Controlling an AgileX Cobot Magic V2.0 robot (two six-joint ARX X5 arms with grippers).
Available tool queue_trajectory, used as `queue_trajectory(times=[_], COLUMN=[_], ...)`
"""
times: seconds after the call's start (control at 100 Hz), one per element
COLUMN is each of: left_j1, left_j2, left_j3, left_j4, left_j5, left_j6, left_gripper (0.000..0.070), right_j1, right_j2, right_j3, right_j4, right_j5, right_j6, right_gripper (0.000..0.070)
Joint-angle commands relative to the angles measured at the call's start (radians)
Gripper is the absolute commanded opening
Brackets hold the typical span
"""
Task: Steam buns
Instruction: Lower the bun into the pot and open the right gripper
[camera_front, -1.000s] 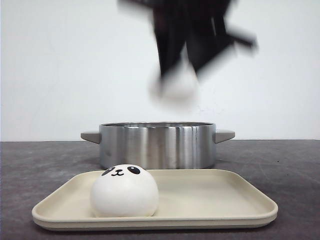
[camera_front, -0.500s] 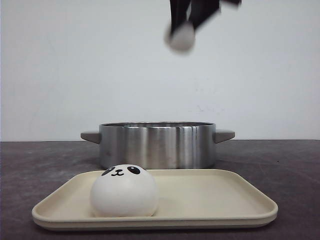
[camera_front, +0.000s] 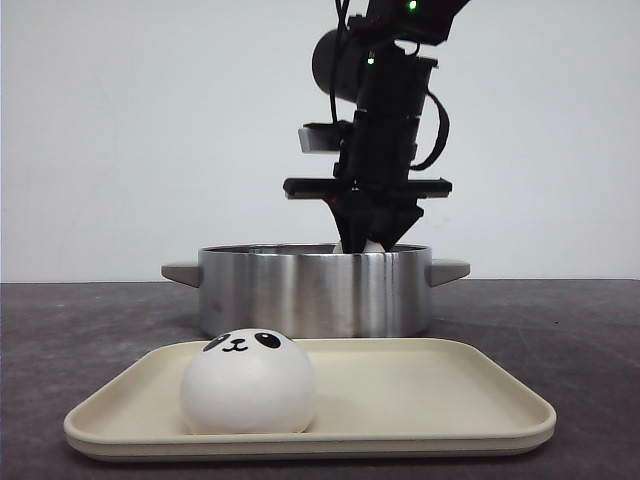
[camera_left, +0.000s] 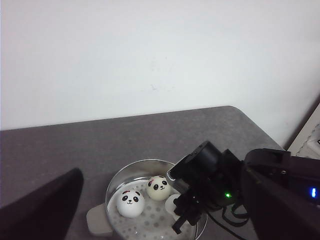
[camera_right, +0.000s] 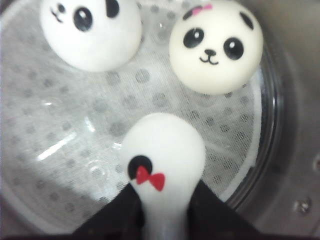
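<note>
Bun with panda face lying at left on cream tray, on the grey tabletop. Behind it, steel pot with two buns on its perforated liner. Right gripper lowered into pot, pinching a third, squeezed bun; left gripper wide open, held high above the table.

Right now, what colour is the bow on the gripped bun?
Red, on the white bun in the right gripper; clearest in the right wrist view.
</note>
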Motion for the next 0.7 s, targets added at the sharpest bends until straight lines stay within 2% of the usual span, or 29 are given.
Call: queue_trajectory(times=[0.0,0.06,0.12,0.27,0.4,0.62,0.69], left_j1=[-0.005,-0.005,-0.005,-0.005,-0.005,-0.005,-0.005], left_j2=[0.008,0.008,0.009,0.013,0.022,0.048,0.058], left_j3=[0.023,0.023,0.023,0.023,0.023,0.023,0.023], left_j4=[-0.001,-0.008,-0.008,-0.007,-0.009,-0.03,-0.045], left_j5=[-0.002,-0.002,-0.002,-0.002,-0.002,-0.002,-0.002], left_j6=[-0.002,-0.002,-0.002,-0.001,-0.001,0.0,-0.001], left_gripper=[0.0592,0.0592,0.0592,0.0592,0.0592,0.0592,0.0592], right_j1=[0.005,0.005,0.005,0.001,-0.002,-0.013,-0.014], right_j2=[0.014,0.014,0.014,0.014,0.014,0.014,0.013], right_j3=[0.017,0.017,0.017,0.017,0.017,0.017,0.018], right_j4=[0.024,0.034,0.032,0.008,0.002,-0.013,-0.019], right_j5=[-0.002,-0.002,-0.002,0.002,0.002,0.0,0.0], right_j6=[-0.013,-0.013,-0.013,-0.013,-0.013,-0.013,-0.013], right_gripper=[0.0176,0.0348,0.0413,0.0424,0.0499,0.0503,0.0529])
